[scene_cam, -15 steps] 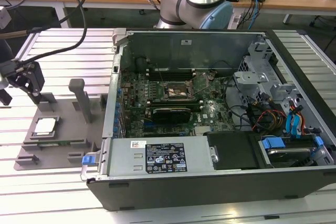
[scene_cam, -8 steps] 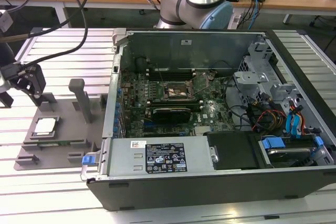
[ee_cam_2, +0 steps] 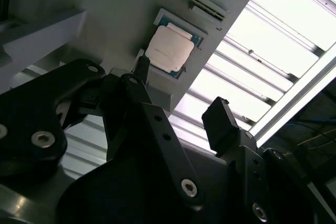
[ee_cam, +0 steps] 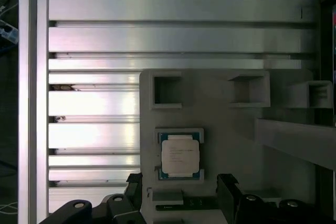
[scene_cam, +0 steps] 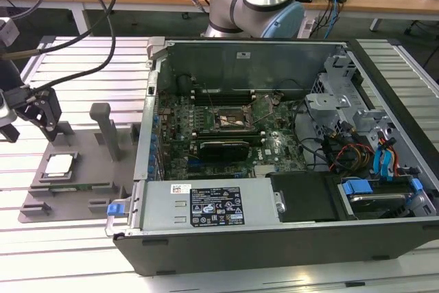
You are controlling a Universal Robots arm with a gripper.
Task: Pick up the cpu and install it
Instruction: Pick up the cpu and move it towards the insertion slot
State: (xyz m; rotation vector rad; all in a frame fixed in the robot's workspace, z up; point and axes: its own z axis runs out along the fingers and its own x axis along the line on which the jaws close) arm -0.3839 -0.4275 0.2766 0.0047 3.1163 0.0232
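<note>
Since my gripper [scene_cam: 41,113] hangs empty, clear of the cpu [scene_cam: 58,164] seated in its grey tray [scene_cam: 86,159] in the exterior view, my 2 fingers [ee_cam_2: 220,121] spread wide just short of the cpu [ee_cam_2: 169,49] in the second wrist view, and the first wrist view centres the cpu [ee_cam: 180,156] between them, I'd descend straight and level.

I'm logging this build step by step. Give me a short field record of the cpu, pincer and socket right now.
cpu: lying flat in its recess in the grey tray
pincer: open, empty, near the cpu
socket: on the motherboard inside the open computer case, at the exterior view's right of the tray
progress: cpu not yet picked up
</note>
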